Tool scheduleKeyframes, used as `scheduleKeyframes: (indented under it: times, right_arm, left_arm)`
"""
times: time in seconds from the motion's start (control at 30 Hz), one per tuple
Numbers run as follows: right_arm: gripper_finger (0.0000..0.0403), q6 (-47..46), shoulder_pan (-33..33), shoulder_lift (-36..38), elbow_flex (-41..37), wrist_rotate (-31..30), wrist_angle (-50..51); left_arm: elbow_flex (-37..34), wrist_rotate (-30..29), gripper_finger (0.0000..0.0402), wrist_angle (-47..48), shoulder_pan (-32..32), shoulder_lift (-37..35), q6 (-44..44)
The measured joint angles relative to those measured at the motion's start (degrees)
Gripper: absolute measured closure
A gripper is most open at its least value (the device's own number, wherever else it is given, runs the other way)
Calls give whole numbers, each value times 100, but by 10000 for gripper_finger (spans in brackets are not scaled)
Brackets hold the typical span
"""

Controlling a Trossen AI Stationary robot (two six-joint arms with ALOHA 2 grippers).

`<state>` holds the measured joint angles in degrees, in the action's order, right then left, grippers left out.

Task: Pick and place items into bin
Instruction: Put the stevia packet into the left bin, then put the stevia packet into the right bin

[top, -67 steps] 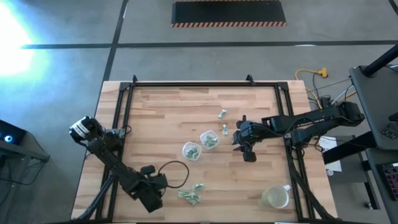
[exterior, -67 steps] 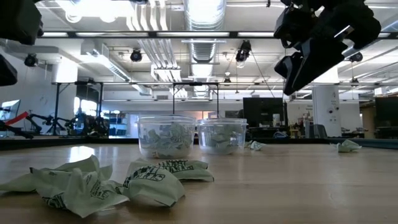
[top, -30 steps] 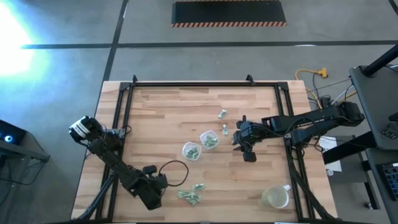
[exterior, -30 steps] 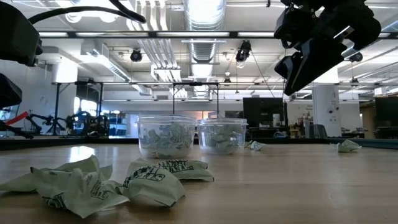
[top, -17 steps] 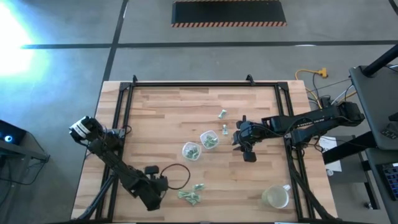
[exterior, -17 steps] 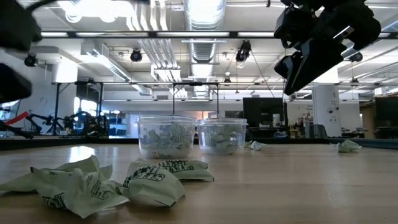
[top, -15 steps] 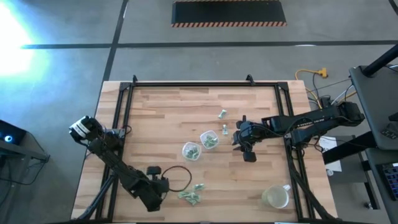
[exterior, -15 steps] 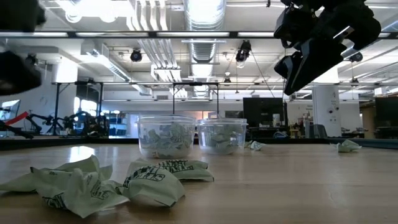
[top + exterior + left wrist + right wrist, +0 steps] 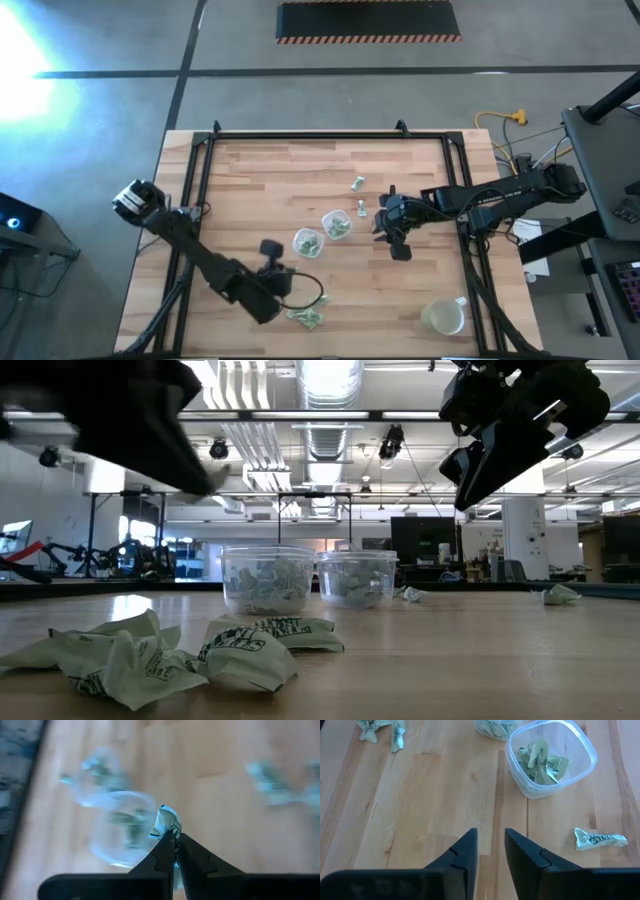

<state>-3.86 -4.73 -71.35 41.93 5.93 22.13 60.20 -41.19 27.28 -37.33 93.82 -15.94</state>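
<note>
left gripper [image 9: 174, 839]: lower centre of high view, fingers pinched together on a crumpled wrapper [image 9: 166, 821]. right gripper [image 9: 399, 247]: right of centre, raised, fingers slightly parted, empty.

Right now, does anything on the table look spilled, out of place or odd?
Nothing spilled or damaged. Loose wrappers lie on the table outside the two clear tubs, as expected. A mug sits apart near the table's corner.

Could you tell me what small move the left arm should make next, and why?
Probably carry on toward the nearer clear tub and stop above it. The left gripper is shut on a wrapper and, in the high view, is lifted between the near-edge pile and that tub, which already holds similar pieces. The right gripper waits open beside the other tub.
</note>
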Motion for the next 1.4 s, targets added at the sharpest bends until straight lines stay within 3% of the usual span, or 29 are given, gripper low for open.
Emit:
scheduleKeyframes:
  times: [0.2,0.4,0.83,1.17,1.4]
  right_arm:
    - [319,9,-2,0,0,2,0]
    - [314,83,-2,0,0,2,-2]
    - [325,103,-2,0,0,2,-4]
    - [319,107,0,0,-29,-25,-35]
    - [329,352,7,0,-332,-1375,-357]
  left_arm:
    - [-10,-178,398,-102,675,-2,512]
    - [-68,243,398,-503,1247,-4,1041]
    - [-194,897,395,-579,1831,-9,1080]
    - [-214,938,325,-582,1863,-9,1088]
    - [-166,592,312,-552,1861,-9,1392]
